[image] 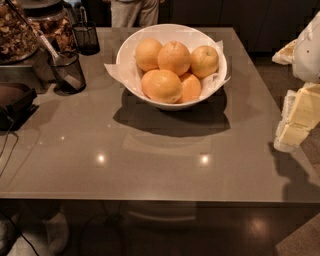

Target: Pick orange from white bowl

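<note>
The white bowl (131,75) stands at the back middle of the grey table (150,160), lined with crumpled white paper and holding several oranges. The orange (161,86), large and deep in colour, lies at the front of the pile, with others behind and beside it; the one at the right (204,61) is paler. My gripper (291,131), pale yellow and white, hangs at the right edge of the view over the table's right side. It is well to the right of the bowl, a little nearer than it, and touches nothing.
Two dark mesh cups (68,71) (86,37) stand left of the bowl, one with a utensil in it. Jars of nuts (15,30) and a dark device (15,102) crowd the left edge. A person (132,12) stands behind the table.
</note>
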Controlling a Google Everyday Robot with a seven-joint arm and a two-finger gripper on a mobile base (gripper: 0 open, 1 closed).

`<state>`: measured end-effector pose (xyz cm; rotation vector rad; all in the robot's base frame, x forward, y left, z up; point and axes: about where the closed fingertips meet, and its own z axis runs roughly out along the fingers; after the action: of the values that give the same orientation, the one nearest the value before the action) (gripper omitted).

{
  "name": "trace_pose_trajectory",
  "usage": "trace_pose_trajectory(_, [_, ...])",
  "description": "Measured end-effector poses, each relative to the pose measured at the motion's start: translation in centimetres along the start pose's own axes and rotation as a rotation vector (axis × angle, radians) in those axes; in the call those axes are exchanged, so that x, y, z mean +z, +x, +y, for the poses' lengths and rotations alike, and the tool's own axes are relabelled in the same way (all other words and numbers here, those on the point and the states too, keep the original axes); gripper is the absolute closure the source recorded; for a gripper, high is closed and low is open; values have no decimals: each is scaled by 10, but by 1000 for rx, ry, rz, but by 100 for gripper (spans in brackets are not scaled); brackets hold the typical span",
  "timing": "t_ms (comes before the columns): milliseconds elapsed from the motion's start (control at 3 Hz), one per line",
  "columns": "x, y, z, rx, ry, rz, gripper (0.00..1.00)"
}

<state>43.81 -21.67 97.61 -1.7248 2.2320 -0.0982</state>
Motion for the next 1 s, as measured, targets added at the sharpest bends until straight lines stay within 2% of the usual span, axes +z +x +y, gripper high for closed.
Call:
trace_pose_trajectory(333, [0, 0, 0, 0, 0, 0, 0])
trace_pose_trajectory(667, [-1, -4, -4, 19, 27, 16, 0])
trace_pose_trajectory(1000, [4, -16, -24, 89, 39, 47, 0])
